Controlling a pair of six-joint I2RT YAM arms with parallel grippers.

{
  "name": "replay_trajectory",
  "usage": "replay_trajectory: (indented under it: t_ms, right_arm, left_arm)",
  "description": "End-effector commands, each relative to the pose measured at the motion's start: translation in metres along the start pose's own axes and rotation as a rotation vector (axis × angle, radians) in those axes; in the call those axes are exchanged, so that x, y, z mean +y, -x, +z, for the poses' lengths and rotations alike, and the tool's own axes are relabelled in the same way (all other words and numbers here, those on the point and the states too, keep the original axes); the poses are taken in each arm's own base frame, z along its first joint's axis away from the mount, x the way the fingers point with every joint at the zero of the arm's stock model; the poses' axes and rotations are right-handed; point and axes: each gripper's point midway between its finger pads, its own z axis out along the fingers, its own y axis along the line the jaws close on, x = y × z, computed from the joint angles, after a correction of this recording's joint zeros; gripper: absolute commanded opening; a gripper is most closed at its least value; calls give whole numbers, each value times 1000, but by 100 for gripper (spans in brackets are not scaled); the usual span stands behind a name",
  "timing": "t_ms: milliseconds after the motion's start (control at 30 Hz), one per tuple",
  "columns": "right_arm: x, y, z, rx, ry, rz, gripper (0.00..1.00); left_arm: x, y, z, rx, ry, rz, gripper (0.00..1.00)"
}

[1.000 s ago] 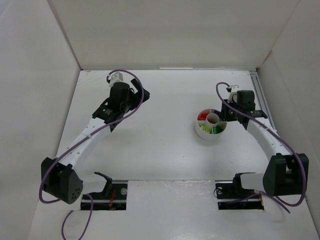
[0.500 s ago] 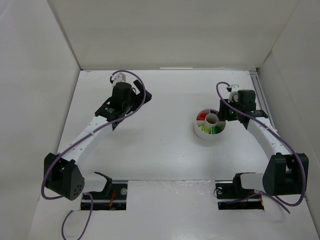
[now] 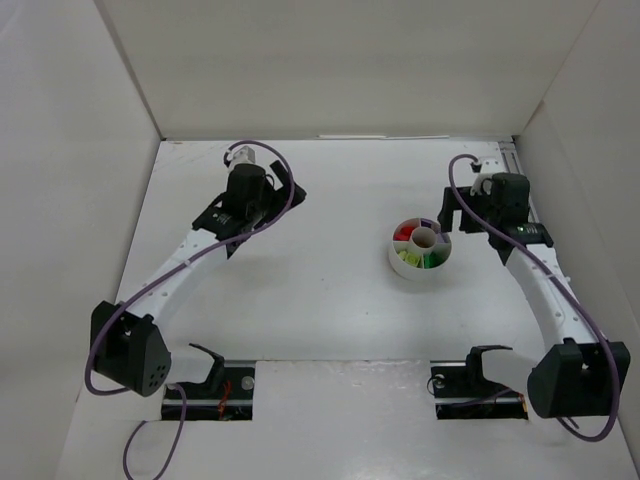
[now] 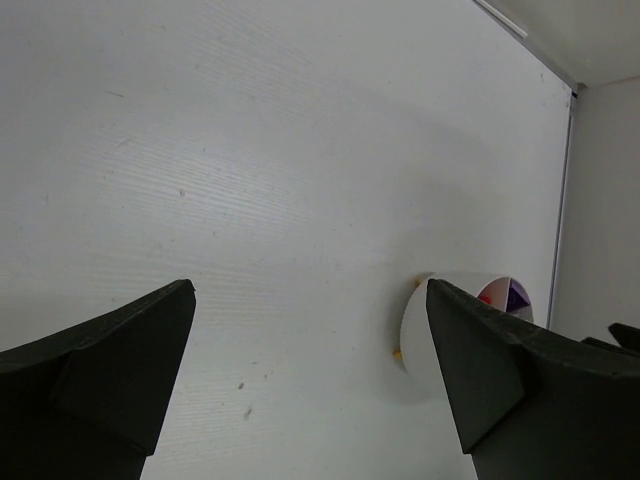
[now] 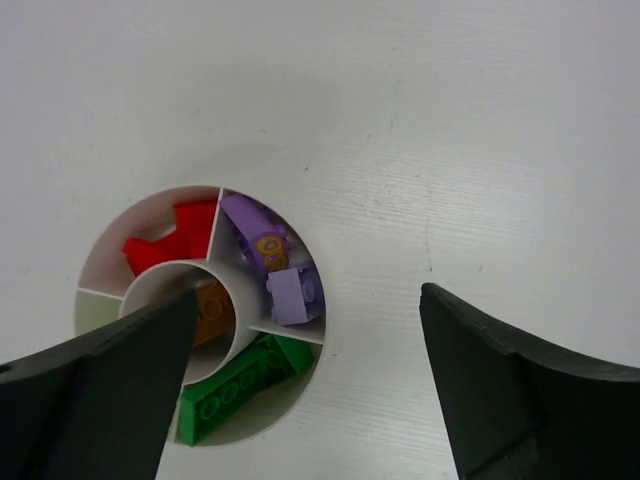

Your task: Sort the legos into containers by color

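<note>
The right pincer [image 5: 308,295] hung spread wide and empty above the dish [image 3: 405,268]. Half a second before, it had sat close over the dish's right rim; now it had lifted off and drawn back toward the far right corner, which I read as a retreat after a drop. The left pincer [image 4: 310,285], likewise wide and holding nothing, had barely shifted and hovered well away on the far left.

The dish had not moved. Its wedges held red bricks [image 5: 175,235], lilac bricks [image 5: 275,265] and a dark green brick [image 5: 235,385], each colour apart, with orange-brown bricks [image 5: 210,310] in the central cup [image 5: 245,290]. The overhead view showed a lime-yellow patch [image 3: 408,257] in the near-left wedge. No loose brick showed on the surface [image 3: 320,300], so the sorting looked all but finished.

The right pincer's own finger covered most of the lime-yellow wedge and part of the cup, so counts could not be made. In the left wrist view a tiny orange speck [image 4: 397,353] sat at the dish's foot; whether it was a stray brick could not be told.
</note>
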Motion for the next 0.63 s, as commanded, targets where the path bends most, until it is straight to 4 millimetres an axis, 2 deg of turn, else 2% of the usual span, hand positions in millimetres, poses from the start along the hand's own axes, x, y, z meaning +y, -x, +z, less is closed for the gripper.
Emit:
replay_trajectory:
  t_ms: [0, 33, 67, 133, 167, 200, 233, 267, 333, 367, 400, 467, 600]
  right_arm:
    - [-22, 49, -31, -140, -106, 55, 100]
    - [-25, 49, -32, -141, -123, 67, 100]
    - [-38, 52, -40, -151, -195, 90, 100]
    - [-50, 49, -49, -139, -278, 129, 100]
    - [-63, 52, -59, -152, -362, 143, 100]
    - [-68, 48, -61, -141, -395, 145, 100]
    - [-72, 47, -66, -144, -425, 158, 100]
    - [-76, 46, -71, -143, -451, 160, 100]
    - [-81, 43, -76, -152, -492, 177, 100]
    - [-82, 48, -81, -182, -499, 189, 100]
    - [-82, 47, -81, -187, -498, 189, 100]
    - [-80, 45, -82, -203, -485, 190, 100]
    - [-76, 49, -84, -233, -461, 166, 100]
  left_arm:
    - [-14, 27, -13, -69, -12, 25, 100]
    - [-5, 33, -18, -102, 31, 24, 100]
    - [7, 30, -22, -97, 86, 21, 100]
    - [17, 39, -38, -144, 137, 13, 100]
    - [28, 43, -44, -163, 170, 6, 100]
    - [43, 37, -48, -149, 207, -8, 100]
    - [49, 42, -60, -171, 207, -22, 100]
    - [65, 49, -65, -195, 241, -59, 100]
    - [90, 46, -75, -198, 298, -92, 100]
    - [93, 49, -86, -215, 290, -108, 100]
    - [102, 53, -92, -236, 308, -126, 100]
    - [106, 56, -103, -268, 309, -134, 100]
    - [112, 54, -109, -276, 331, -132, 100]
